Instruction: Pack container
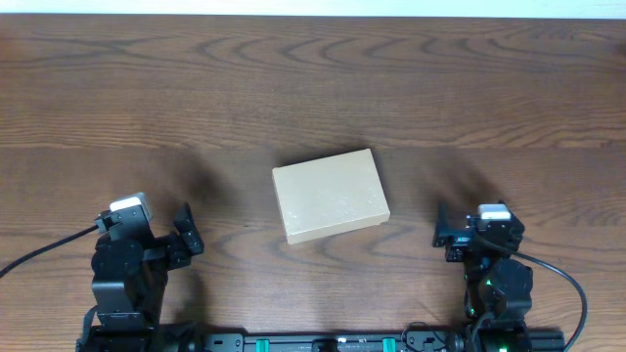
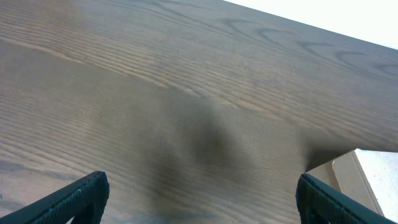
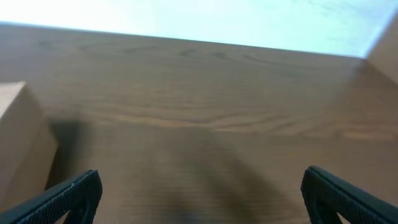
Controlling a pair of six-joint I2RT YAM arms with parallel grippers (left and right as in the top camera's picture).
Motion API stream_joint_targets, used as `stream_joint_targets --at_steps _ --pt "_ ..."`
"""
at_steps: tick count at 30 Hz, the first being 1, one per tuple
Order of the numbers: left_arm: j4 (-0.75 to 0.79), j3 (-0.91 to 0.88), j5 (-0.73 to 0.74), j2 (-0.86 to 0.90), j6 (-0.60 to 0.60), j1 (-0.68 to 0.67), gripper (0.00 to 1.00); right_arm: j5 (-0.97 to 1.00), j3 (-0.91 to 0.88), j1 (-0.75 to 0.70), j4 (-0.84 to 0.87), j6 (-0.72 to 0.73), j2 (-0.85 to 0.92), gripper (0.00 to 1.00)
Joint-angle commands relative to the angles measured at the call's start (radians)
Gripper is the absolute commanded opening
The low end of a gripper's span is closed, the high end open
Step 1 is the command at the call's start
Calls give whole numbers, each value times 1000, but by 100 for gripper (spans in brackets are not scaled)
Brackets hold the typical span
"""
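Observation:
The container (image 1: 330,196) is a plain tan cardboard box, lid shut, lying flat at the middle of the wooden table. Its corner also shows at the right edge of the left wrist view (image 2: 351,171) and at the left edge of the right wrist view (image 3: 18,143). My left gripper (image 1: 184,233) is held high at the front left, well to the left of the box; it is open and empty in its wrist view (image 2: 199,199). My right gripper (image 1: 448,235) is moving at the front right, to the right of the box; it is open and empty too (image 3: 200,196).
The dark wood-grain table (image 1: 313,88) stretches to a pale wall at the back. Black cables run from the cameras on both grippers out to the sides. No items other than the box lie on the table.

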Motion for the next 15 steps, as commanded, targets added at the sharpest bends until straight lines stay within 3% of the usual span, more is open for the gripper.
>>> stream_joint_targets --at_steps 1,15 --pt "-2 -3 -18 -5 8 1 95 104 -6 -9 4 109 -10 99" --pt "-2 -3 -18 -5 8 1 95 95 -6 -8 5 106 -10 99"
